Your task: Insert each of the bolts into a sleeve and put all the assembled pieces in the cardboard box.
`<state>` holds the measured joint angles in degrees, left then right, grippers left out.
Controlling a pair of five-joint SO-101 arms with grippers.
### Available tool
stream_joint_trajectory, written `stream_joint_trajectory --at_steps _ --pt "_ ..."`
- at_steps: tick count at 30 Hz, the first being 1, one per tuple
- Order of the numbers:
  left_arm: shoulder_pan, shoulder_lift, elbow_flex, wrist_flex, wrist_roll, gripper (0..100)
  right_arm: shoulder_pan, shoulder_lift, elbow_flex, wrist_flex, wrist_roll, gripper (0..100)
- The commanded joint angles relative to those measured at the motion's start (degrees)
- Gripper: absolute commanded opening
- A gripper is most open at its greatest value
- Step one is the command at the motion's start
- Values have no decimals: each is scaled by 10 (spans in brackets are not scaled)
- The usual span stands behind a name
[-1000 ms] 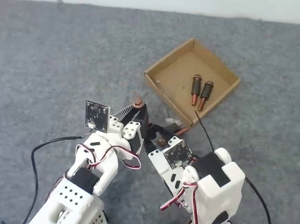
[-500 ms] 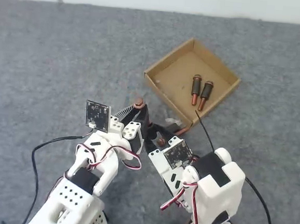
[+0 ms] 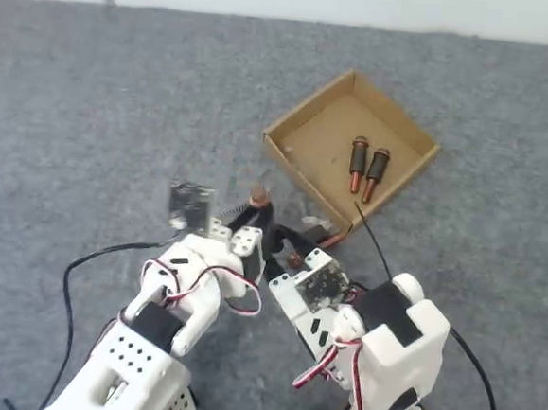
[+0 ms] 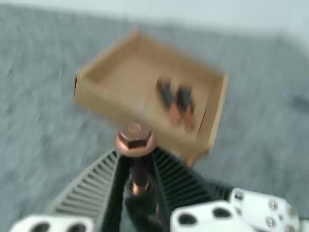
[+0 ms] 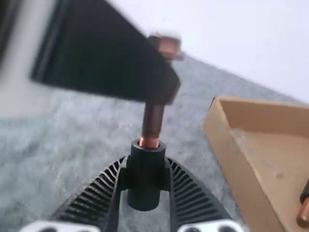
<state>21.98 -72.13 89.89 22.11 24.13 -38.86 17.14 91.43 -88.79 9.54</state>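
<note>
Left end effector (image 4: 137, 166) is clamped on the bolt (image 4: 135, 141). The hex head pokes up above the ribbed fingers, and most of the shaft is hidden between them. Right end effector (image 5: 145, 166) is clamped on the black sleeve (image 5: 144, 191), held upright. The bolt's tip sits right at the sleeve's mouth, though how far in it goes I cannot tell, and a dark finger covers part of the shaft. From above, both end effectors meet just beside the near-left wall of the cardboard box (image 3: 309, 122). The sleeve there is tucked by the right arm's wrist and hard to make out. The box sits on the grey worktop (image 3: 122, 89), right of middle, toward the far edge. Inside it lies one assembled piece (image 3: 357, 164), with a second assembled piece (image 3: 376, 173) just beside it. In the right wrist view the picture's edge cuts the box off.
</note>
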Motion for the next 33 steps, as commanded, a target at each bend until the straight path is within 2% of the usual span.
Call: stream_joint_trajectory --at_steps 1,5,21,24,33 --pt "6 1 -32 -5 3 13 7 -2 -12 -1 15 6" --pt "6 1 -5 -40 3 13 7 -2 -12 -3 16 6" --pt "5 6 15 -14 3 13 14 -7 -11 -7 18 6" --pt "5 6 22 -14 3 13 21 -2 -10 -44 17 6" --pt "7 7 29 -14 30 14 21 -1 -9 -55 15 6"
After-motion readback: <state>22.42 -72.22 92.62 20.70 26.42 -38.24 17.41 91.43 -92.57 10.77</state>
